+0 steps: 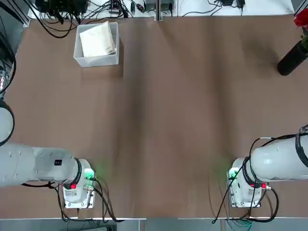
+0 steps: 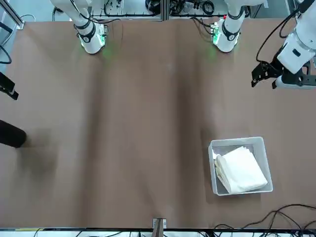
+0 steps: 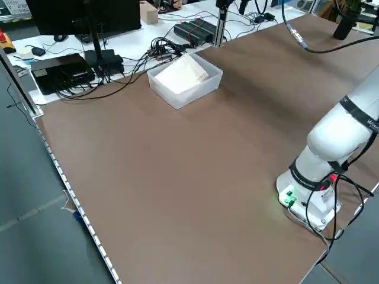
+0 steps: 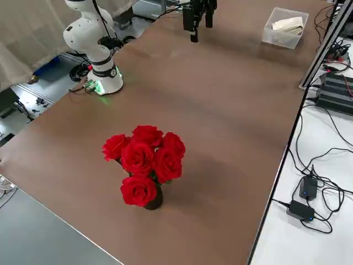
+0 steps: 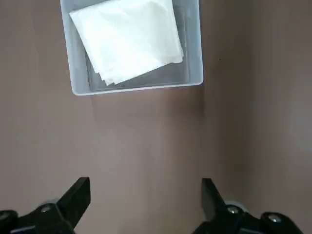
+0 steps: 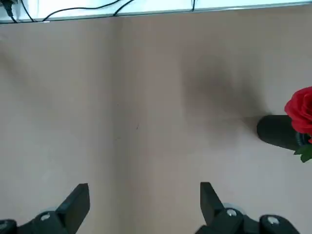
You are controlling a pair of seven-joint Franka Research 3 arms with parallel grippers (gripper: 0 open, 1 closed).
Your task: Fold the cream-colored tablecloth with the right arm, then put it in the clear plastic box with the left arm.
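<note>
Cream-colored tablecloth, one, folded into a thick layered pad, lying askew inside the clear plastic box, which stands on the brown table; left gripper, released, fingers wide apart, above the table near the box; right gripper, likewise released and holding nothing, above the table near the black vase of red roses

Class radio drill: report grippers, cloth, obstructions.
Both grippers open, empty. Folded tablecloth inside plastic box, far left. Nothing seen blocking; vase stands far right.
</note>
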